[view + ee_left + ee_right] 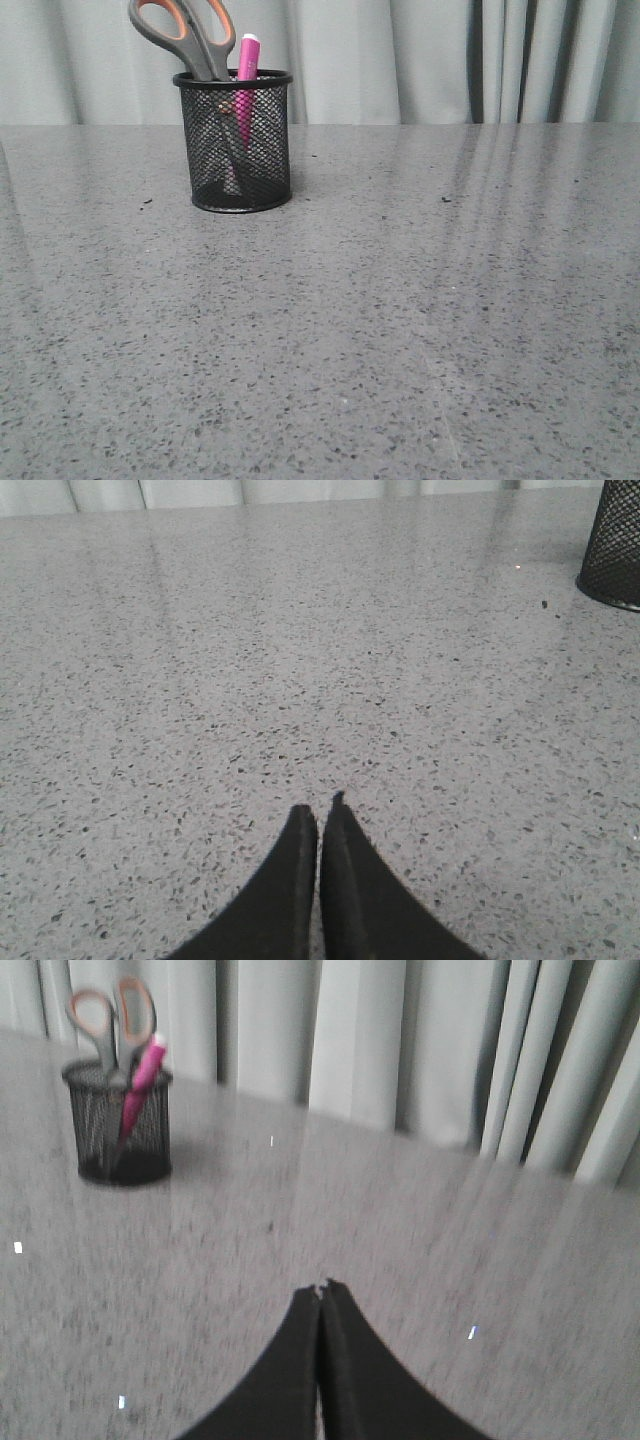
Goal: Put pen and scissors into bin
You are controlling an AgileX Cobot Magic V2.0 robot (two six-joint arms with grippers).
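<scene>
The black mesh bin [239,140] stands upright on the grey speckled table left of centre, near the far edge. The scissors [185,35] stand in it with the grey and orange handles up. The pink pen [246,70] stands in it beside them, white cap up. The right wrist view shows the bin [118,1120] with the scissors [112,1015] and pen [140,1085] in it, far from my right gripper [322,1290], which is shut and empty. My left gripper [320,812] is shut and empty over bare table; only the bin's base [612,545] shows in its view.
The grey speckled table [400,320] fills the front view, with no arm in it. Pale curtains [450,60] hang behind the table's far edge.
</scene>
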